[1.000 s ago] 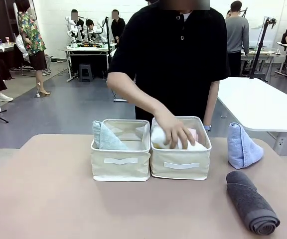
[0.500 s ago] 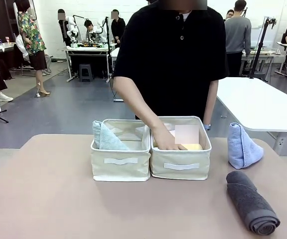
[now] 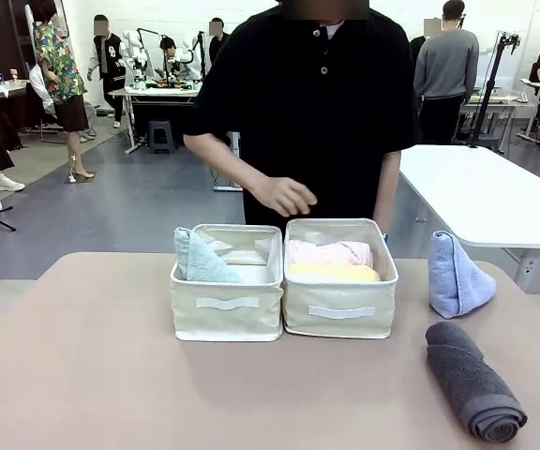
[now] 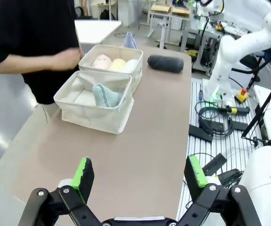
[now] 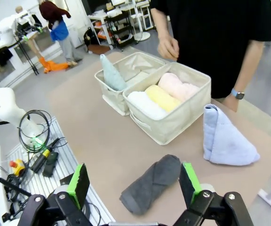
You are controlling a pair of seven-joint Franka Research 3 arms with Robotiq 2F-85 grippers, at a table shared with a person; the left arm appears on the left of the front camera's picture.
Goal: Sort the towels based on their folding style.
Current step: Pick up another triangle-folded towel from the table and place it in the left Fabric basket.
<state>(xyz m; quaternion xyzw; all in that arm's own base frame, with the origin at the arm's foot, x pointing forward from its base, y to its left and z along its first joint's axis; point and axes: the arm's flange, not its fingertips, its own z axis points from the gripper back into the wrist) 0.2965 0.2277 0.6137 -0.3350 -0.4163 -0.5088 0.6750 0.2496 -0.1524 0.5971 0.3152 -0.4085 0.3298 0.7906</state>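
A pale green cone towel (image 3: 195,258) stands in the left beige bin (image 3: 228,314). Pink (image 3: 331,252), yellow (image 3: 336,273) and white (image 5: 146,104) rolled towels lie side by side in the right bin (image 3: 340,319). On the table to the right stands a light blue cone towel (image 3: 455,276), with a dark grey roll (image 3: 473,380) lying in front of it. My left gripper (image 4: 139,170) hangs open above the table's near left end, far from the bins. My right gripper (image 5: 134,181) is open high above and short of the grey roll (image 5: 150,183), holding nothing.
A person in black stands at the far edge, one hand (image 3: 284,195) raised above the bins. Bare brown tabletop (image 3: 92,375) stretches in front of and left of the bins. A white table (image 3: 495,192) stands behind on the right.
The person's hand, which was down inside the right bin on the rolled towels, has lifted out and drawn back toward the body. The pink and yellow rolls now show. Both grippers stay open.
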